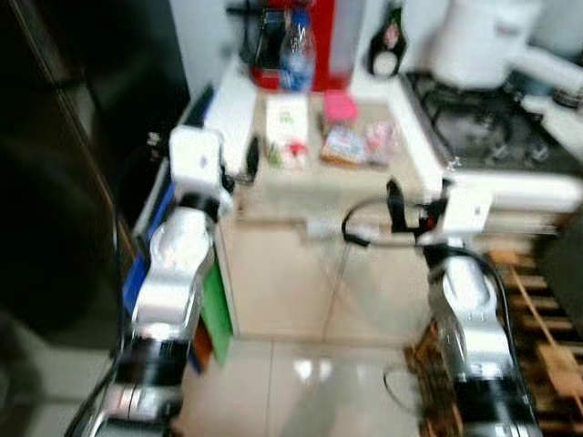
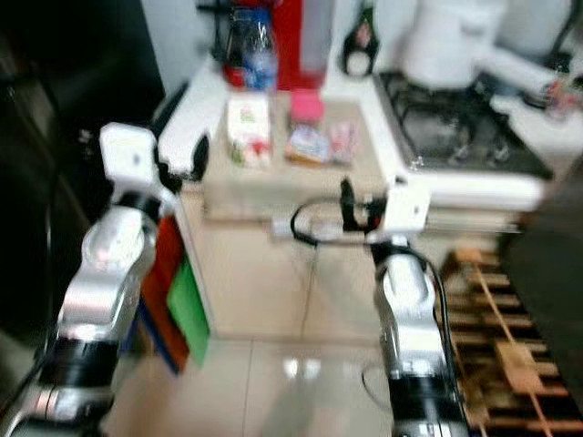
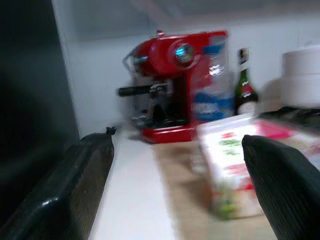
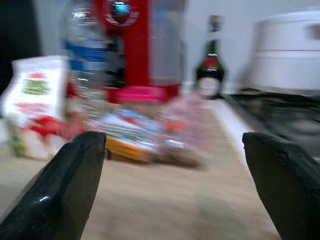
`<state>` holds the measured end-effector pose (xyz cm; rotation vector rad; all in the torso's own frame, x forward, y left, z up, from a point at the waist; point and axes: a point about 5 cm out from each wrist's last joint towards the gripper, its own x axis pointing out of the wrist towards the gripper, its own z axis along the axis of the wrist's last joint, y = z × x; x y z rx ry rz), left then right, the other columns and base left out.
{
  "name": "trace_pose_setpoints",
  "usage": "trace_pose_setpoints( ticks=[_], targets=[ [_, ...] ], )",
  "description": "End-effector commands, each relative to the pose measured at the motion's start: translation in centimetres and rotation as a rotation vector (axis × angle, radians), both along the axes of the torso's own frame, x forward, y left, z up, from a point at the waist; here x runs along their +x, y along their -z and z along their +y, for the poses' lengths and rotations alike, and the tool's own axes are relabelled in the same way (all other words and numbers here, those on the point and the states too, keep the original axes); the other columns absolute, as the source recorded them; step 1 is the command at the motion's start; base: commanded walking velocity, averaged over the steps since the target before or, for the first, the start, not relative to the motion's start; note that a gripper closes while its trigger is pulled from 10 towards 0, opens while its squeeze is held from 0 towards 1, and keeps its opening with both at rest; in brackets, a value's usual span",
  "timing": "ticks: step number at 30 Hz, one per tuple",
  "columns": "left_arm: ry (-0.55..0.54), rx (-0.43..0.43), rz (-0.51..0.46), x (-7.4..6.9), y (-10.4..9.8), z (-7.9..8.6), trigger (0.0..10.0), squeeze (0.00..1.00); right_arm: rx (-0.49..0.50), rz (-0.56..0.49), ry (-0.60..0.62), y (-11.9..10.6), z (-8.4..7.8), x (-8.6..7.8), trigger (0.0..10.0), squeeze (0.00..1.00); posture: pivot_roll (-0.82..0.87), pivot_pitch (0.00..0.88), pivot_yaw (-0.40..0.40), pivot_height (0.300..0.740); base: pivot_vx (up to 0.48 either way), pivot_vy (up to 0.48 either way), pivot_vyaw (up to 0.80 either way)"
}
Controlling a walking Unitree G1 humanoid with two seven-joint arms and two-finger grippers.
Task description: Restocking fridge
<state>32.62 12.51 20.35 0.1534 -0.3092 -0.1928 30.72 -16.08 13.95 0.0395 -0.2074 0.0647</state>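
Groceries lie on a wooden board point(image 1: 301, 187) on the counter: a white package with green and red print point(image 1: 287, 130), a pink-lidded tub point(image 1: 339, 106) and some clear packets point(image 1: 360, 144). A water bottle point(image 1: 296, 55) stands behind them. My left gripper point(image 1: 241, 164) is raised at the counter's left edge, open and empty, with the white package just ahead of it point(image 3: 227, 175). My right gripper point(image 1: 414, 202) hovers at the board's near right edge, open and empty, facing the packets point(image 4: 145, 135). The dark fridge point(image 1: 64, 164) fills the left side.
A red coffee machine point(image 1: 314, 41) and a dark bottle point(image 1: 387, 45) stand at the back wall. A white pot point(image 1: 478, 41) sits on the stove point(image 1: 483, 127) to the right. A wooden pallet point(image 1: 547, 328) lies on the floor at right. Green and blue items point(image 1: 216, 319) lean beside the counter.
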Motion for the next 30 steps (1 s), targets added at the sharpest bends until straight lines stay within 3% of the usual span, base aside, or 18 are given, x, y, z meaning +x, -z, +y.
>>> trace_pose_setpoints(
  ticks=[1,7,9,16,21,30],
  targets=[
    [-0.022,0.026,0.050,0.2,1.0,0.5,10.0,0.00,0.013,0.001,-0.020,0.0,0.7,-0.1,10.0,0.00,0.01,0.000,0.012,0.740,0.000,0.000,0.00],
    [-0.046,0.023,0.040,0.4,1.0,0.7,10.0,0.00,0.004,-0.051,0.036,-0.9,0.1,-0.4,10.0,0.00,0.00,0.000,0.017,0.740,0.000,0.000,0.00],
    [-0.058,0.030,-0.028,0.3,-0.2,0.7,10.0,0.00,-0.026,-0.156,0.105,-3.1,-0.9,-0.5,10.0,0.00,0.00,0.000,0.020,0.740,0.000,0.000,0.00],
    [-0.043,-0.023,-0.062,0.0,-0.7,0.9,10.0,0.00,-0.018,-0.193,0.120,-4.3,-1.4,-0.5,10.0,0.00,-0.01,0.000,0.023,0.740,0.000,0.000,0.00],
    [-0.060,-0.073,-0.097,-0.5,-1.1,0.7,10.0,0.00,-0.038,-0.230,0.098,-5.3,-0.8,-0.6,10.0,0.00,-0.01,0.000,0.021,0.740,0.480,0.000,0.00],
    [0.034,-0.010,-0.158,-0.7,-2.1,-0.9,10.0,0.00,-0.039,-0.221,0.090,-5.2,-0.5,-0.5,10.0,0.00,-0.01,0.000,0.022,0.740,0.480,0.000,0.00]
  ],
)
